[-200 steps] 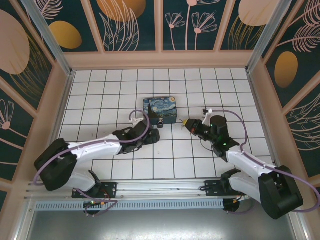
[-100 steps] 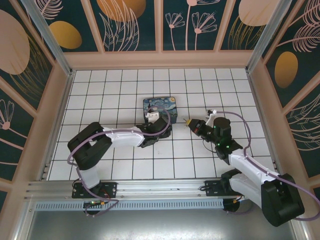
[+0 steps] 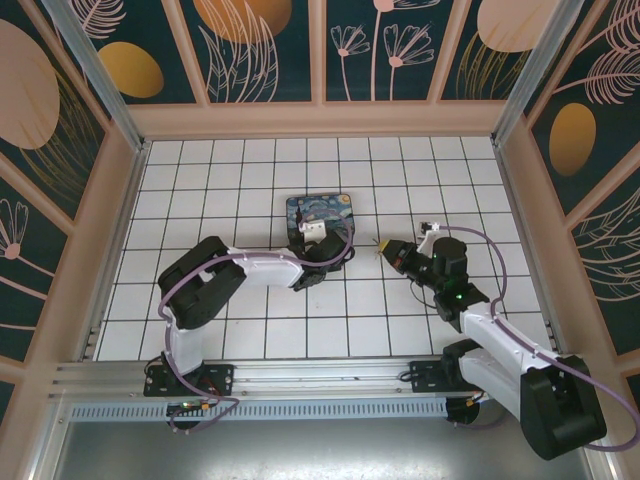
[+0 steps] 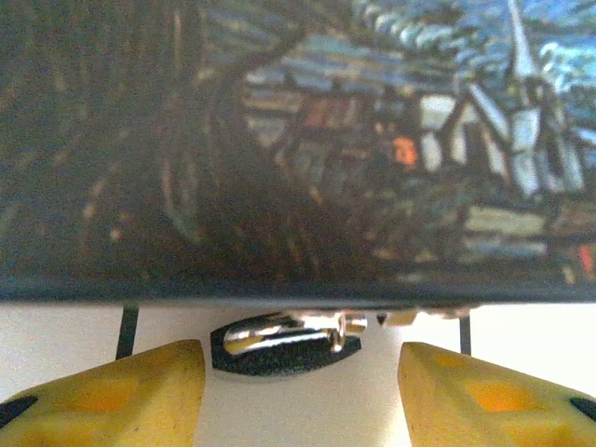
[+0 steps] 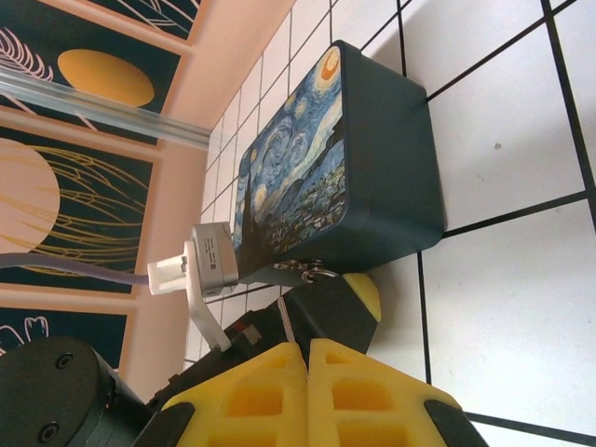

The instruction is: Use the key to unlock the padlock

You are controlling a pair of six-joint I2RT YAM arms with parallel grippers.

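Observation:
The tiny dark padlock (image 4: 284, 346), with its shiny shackle, hangs at the front wall of the blue painted tin box (image 3: 320, 212). My left gripper (image 4: 298, 410) is open, one yellow finger (image 4: 112, 391) on each side of the padlock and a little short of it. In the top view the left gripper (image 3: 335, 252) sits against the box front and covers the padlock. My right gripper (image 5: 307, 346) is shut on the thin silver key (image 5: 285, 318), whose blade sticks out of the pads. The right gripper (image 3: 384, 246) hovers to the right of the box, pointing at it.
The white tiled floor (image 3: 250, 170) is walled in by wooden rails and patterned panels. The left arm's forearm (image 3: 260, 266) stretches across the tiles in front of the box. Open tiles lie behind and to both sides of the box.
The left arm swung right and forward, bringing its open gripper up to the box front around the padlock. The right gripper drew back slightly to the right, still shut.

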